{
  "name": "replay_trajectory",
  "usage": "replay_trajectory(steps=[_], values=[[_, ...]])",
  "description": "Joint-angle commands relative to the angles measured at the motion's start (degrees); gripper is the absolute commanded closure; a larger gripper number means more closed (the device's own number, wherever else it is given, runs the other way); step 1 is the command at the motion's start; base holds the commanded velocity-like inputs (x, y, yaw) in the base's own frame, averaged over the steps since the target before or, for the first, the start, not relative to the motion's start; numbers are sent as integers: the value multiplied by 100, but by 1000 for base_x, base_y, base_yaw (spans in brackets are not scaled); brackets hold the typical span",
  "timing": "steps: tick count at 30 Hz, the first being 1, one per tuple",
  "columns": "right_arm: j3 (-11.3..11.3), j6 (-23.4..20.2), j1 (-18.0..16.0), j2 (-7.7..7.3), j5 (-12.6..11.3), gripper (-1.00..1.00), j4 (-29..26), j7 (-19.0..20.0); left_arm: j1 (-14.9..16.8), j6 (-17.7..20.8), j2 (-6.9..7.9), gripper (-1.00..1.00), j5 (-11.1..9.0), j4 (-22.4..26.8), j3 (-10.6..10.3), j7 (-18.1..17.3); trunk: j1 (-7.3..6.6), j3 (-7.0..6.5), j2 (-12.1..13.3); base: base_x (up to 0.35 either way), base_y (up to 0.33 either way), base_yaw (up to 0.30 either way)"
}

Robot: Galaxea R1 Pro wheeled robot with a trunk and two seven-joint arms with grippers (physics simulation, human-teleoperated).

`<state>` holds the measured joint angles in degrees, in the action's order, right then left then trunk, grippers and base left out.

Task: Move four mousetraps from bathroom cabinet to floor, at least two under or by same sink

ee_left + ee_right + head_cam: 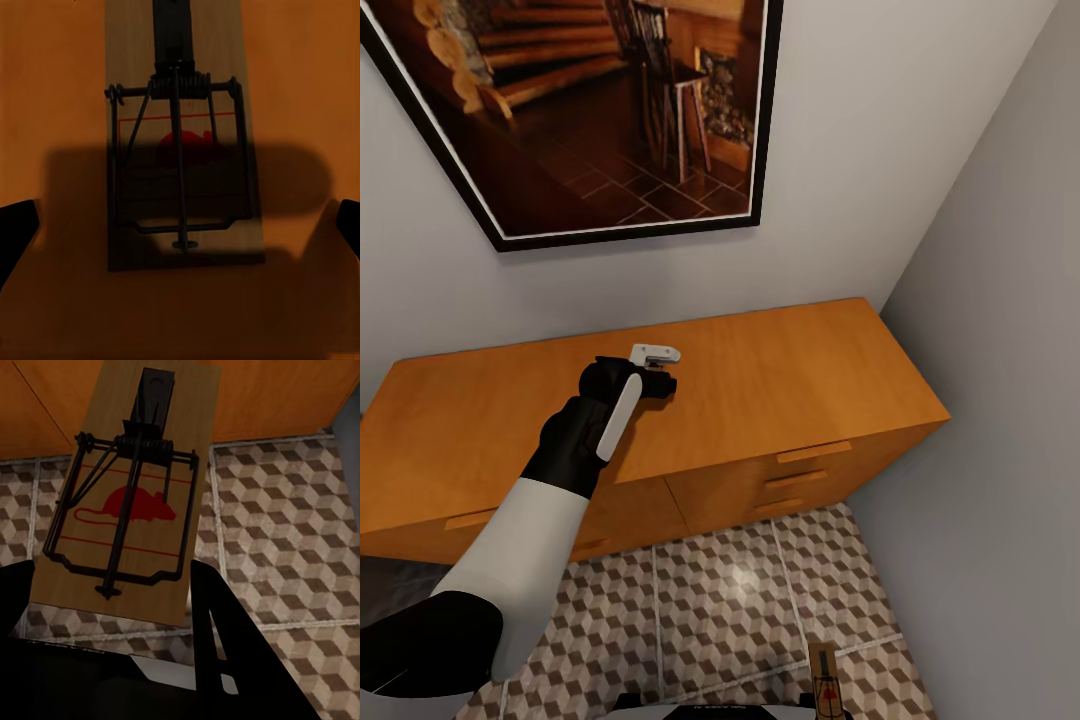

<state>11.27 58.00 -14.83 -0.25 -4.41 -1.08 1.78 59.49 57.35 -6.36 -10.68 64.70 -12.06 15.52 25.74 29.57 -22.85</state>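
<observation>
Retrieval step: the left end effector (180,225) is held spread above a mousetrap (184,150) lying on the cabinet (780,380); descent and closure are called for next. A second mousetrap (131,502) is pinched by the right end effector (112,600) above the bathroom floor (740,600).

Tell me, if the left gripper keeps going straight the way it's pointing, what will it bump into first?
Most likely the mousetrap lying flat on the cabinet top. In the left wrist view it sits right between the open fingers of the left gripper, though how far away is hard to judge.
</observation>
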Motion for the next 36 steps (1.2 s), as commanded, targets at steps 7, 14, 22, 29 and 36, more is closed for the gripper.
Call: replay_trajectory(steps=[7,14,22,29,36], values=[[33,17,-3,-1,-68,100,3,52,2,22,2,-100,-75,-66,-7,57,4,8,-7,0,0,0],[33,32,-3,-1,-68,100,3,57,2,15,3,-100,-73,-95,-7,61,4,8,-7,0,0,0],[33,36,-3,-1,-68,100,3,59,2,-166,4,100,-71,-97,-7,57,4,8,-7,0,0,0],[33,31,-3,-1,-68,100,3,55,2,-196,4,100,-71,-105,-7,57,4,8,-7,0,0,0],[33,28,-3,-1,-68,100,3,55,2,-198,4,100,-70,-99,-7,57,4,8,-7,0,0,0]])
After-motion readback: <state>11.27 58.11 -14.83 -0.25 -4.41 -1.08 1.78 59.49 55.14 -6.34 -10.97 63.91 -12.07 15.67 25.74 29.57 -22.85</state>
